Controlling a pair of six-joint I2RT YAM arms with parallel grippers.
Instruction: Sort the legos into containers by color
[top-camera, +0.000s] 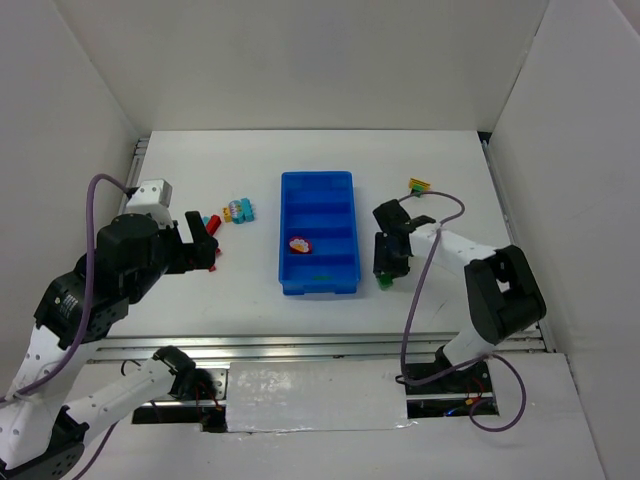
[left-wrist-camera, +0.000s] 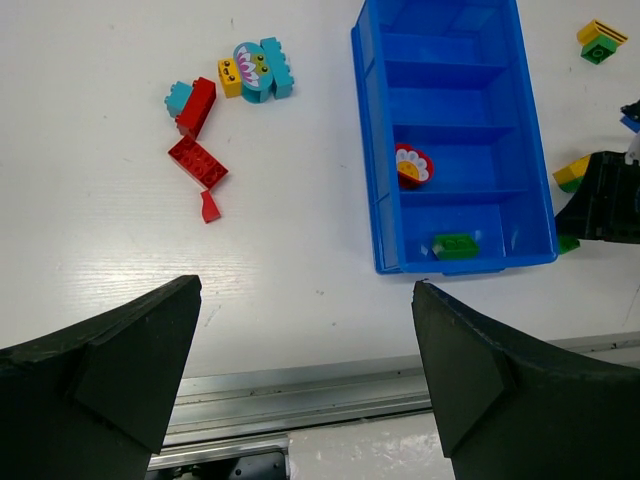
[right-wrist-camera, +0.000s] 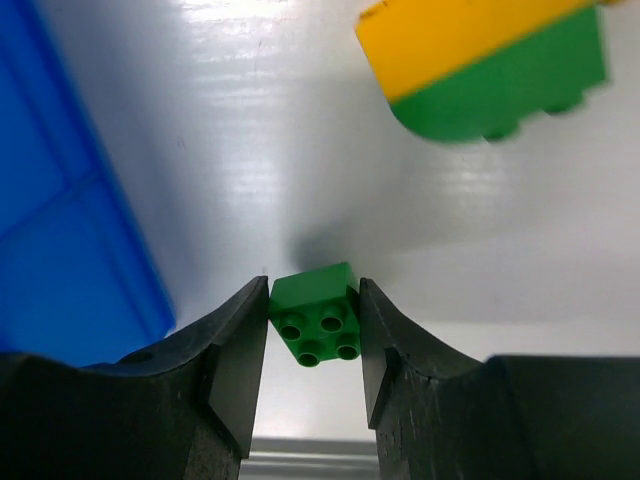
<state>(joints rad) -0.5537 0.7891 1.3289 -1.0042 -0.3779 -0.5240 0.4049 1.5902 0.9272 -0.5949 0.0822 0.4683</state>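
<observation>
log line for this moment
right gripper: shut on green brick, beside tray | left gripper: open, empty | tray holds green piece, red piece

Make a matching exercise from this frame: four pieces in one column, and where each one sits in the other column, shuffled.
Pieces
1. small green brick
2. flat green brick
3. red-and-white round piece
4. red bricks

Places
A. on the table, left of the tray
B. nearest compartment of the tray
C. gripped in the right gripper
D. second compartment from the near end

Pairs: 1-C, 2-B, 3-D, 4-A.
</observation>
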